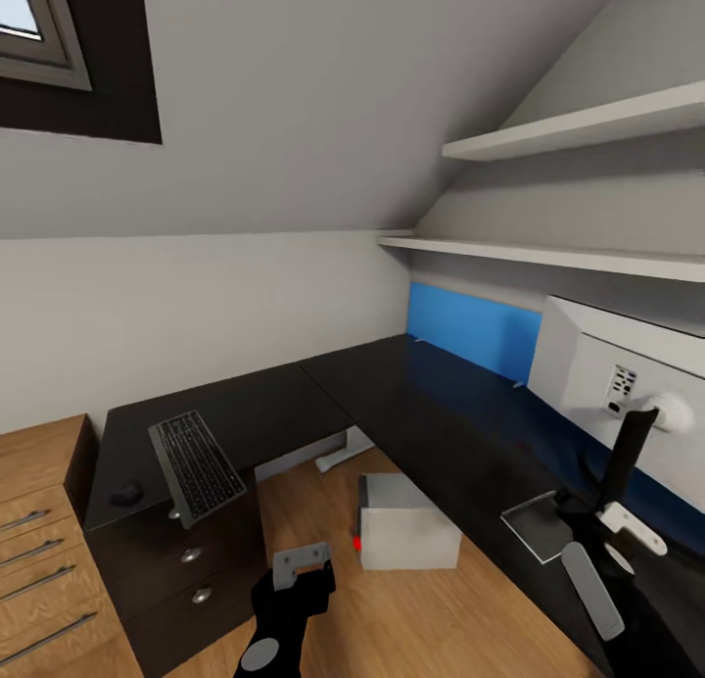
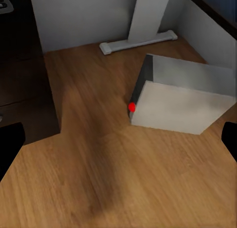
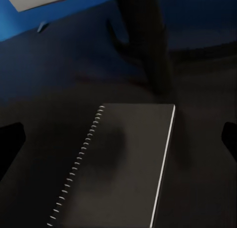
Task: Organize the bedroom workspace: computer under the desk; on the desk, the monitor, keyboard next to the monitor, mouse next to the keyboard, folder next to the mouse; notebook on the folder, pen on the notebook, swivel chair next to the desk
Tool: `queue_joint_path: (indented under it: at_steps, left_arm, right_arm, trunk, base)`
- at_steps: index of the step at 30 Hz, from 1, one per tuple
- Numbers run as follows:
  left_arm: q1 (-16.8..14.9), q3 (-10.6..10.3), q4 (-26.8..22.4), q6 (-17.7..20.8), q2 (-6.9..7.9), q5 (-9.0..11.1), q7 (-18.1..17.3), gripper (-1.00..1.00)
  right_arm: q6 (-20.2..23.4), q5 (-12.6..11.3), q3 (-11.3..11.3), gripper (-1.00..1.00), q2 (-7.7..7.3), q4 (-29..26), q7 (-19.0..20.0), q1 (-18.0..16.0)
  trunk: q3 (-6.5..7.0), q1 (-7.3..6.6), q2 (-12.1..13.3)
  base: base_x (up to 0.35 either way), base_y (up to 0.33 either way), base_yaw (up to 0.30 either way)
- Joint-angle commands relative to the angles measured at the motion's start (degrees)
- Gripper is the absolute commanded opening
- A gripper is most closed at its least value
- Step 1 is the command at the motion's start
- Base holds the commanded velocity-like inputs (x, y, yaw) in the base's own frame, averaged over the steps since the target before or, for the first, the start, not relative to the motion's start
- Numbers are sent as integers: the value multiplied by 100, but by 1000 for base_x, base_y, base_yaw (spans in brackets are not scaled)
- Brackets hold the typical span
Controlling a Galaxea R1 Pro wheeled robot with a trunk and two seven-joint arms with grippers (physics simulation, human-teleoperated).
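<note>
Closest to my head camera, the left pincer (image 1: 302, 563) hangs low over the wooden floor (image 1: 411, 619), its grey fingers spread and empty; I judge I am parking it out of the way. Just ahead of it sits the computer (image 1: 406, 533), a matte grey box with a red light on its dark face, beneath the L-shaped worktop (image 1: 392, 384) as the task wants. My right pincer (image 1: 594, 560) hovers above the notebook (image 3: 118, 163), a flat grey rectangle with a spiral wire binding along one edge, lying on the glossy black worktop directly below the open, empty fingers; that looks like my pickup approach. Beyond it stands the monitor (image 1: 627, 384), white-backed on a dark stem. Far left of the left pincer, the keyboard (image 1: 196, 467) lies tilted over the worktop edge, the mouse (image 1: 125, 494) beside it.
</note>
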Motion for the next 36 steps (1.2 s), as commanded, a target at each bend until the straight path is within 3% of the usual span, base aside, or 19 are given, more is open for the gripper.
queue_joint_path:
  at_steps: [1, 8, 26, 36]
  left_arm:
    - [-6, -5, -12, 19, 1, 36, 43, 100]
    - [-6, -7, -18, 19, 2, 36, 43, 100]
    - [-6, 0, -10, 35, 3, 34, 43, 100]
    - [-6, 0, 8, 33, 3, 35, 26, 100]
  right_arm:
    - [-2, 25, 39, 100, 2, -5, -21, -3]
    - [-2, 269, 117, 100, 20, -2, -26, -4]
    - [6, 285, 133, 100, 48, -54, -27, -6]
    - [-26, 311, 146, 100, 44, -18, -14, -6]
  trunk:
    - [-7, 0, -5]
    - [-7, 0, -5]
    - [-7, 0, -5]
    - [-7, 0, -5]
  base:
    - [0, 0, -33]
    - [0, 0, -12]
    - [0, 0, 0]
    - [229, -24, 0]
